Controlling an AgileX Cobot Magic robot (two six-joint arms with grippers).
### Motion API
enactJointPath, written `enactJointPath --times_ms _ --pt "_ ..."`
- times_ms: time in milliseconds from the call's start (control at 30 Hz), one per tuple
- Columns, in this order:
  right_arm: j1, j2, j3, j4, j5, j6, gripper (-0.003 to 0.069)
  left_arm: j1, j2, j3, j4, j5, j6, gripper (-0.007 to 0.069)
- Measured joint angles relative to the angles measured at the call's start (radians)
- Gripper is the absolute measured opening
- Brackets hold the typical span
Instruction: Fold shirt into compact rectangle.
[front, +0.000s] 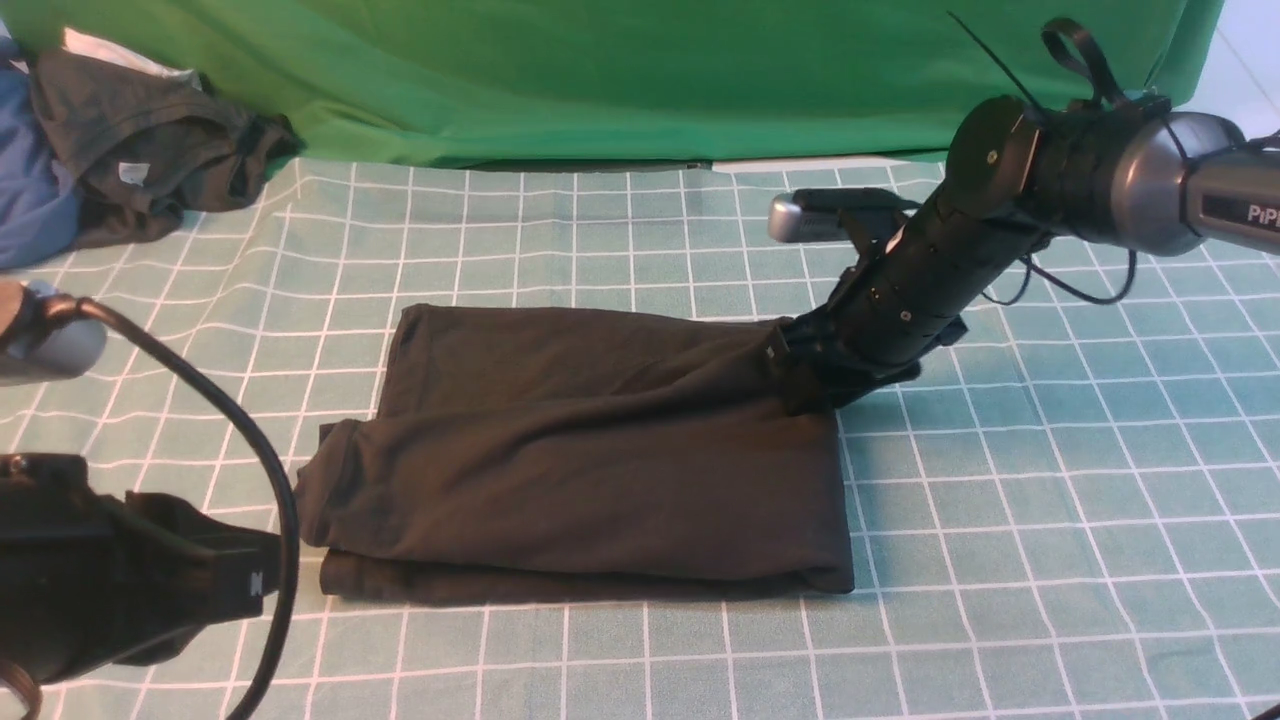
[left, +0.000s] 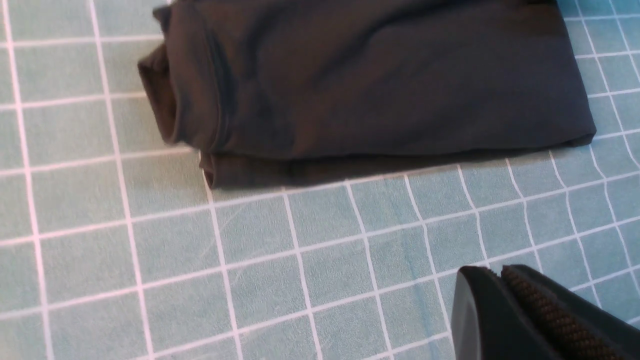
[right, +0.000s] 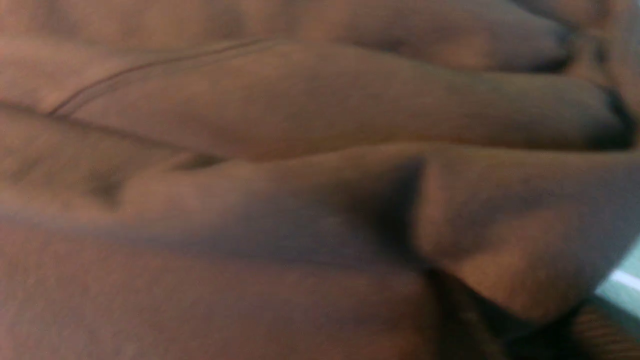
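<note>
The shirt (front: 590, 450) lies folded into a broad dark block on the gridded mat (front: 1050, 520), its long axis running side to side across the front view, with looser layered edges at the end towards the left arm and a neater folded edge at the end towards the right arm. The right gripper (front: 805, 385) is down at the far corner of that neater end, its tip buried against the cloth, so the whole shirt stretches away from it towards the left arm and slightly nearer the robot. Whether its jaws are pinched on fabric or parted I cannot tell: the front view hides the tips, and the right wrist view shows only bunched cloth filling the picture (a sliver of mat at one edge). The left gripper (left: 505, 300) hangs over bare mat, apart from the shirt, clenched and holding nothing; the shirt's near long edge lies ahead of it, the ragged end the closer part. In my judgement the next move turns on the right arm, being in contact, pulling its end slightly away from the left arm, then letting go.
</note>
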Motion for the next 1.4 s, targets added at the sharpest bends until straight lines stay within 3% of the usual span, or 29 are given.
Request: enactJointPath --times_ms 100,567,633,833,900,1000,1133,1233,1400 --pt "0.004 0.000 -0.001 0.000 0.001 -0.039 0.0071 0.000 0.000 0.001 -0.001 0.000 0.000 0.0006" --pt "-0.104 -0.049 -0.001 -0.086 0.111 -0.022 0.0071 0.000 -0.001 0.002 -0.018 -0.050 0.000 0.0006" --pt "-0.104 -0.049 -0.001 -0.102 0.114 -0.008 0.0095 0.000 -0.001 0.002 -0.028 -0.062 0.000 0.0006" --pt "-0.104 -0.067 -0.002 -0.215 0.134 0.049 0.0421 0.000 -0.001 0.002 -0.034 -0.074 0.000 0.0006" --pt "-0.104 -0.090 -0.011 -0.257 0.159 0.056 0.0453 0.000 -0.001 0.002 -0.034 -0.074 0.000 0.0006" --pt "-0.106 -0.154 -0.028 -0.337 0.214 0.083 0.0395 0.000 -0.001 0.002 -0.033 -0.077 0.000 0.0006" --pt "-0.132 -0.335 -0.033 -0.427 0.298 0.128 0.0098 0.000 -0.001 0.002 -0.031 -0.110 0.000 0.0006" --pt "-0.148 -0.484 -0.027 -0.443 0.318 0.144 0.0043 0.000 -0.001 0.002 -0.030 -0.133 0.000 0.0006" --pt "-0.151 -0.875 0.075 -0.446 0.205 0.160 0.0028 0.000 0.002 0.002 -0.027 -0.190 0.000 0.0006"
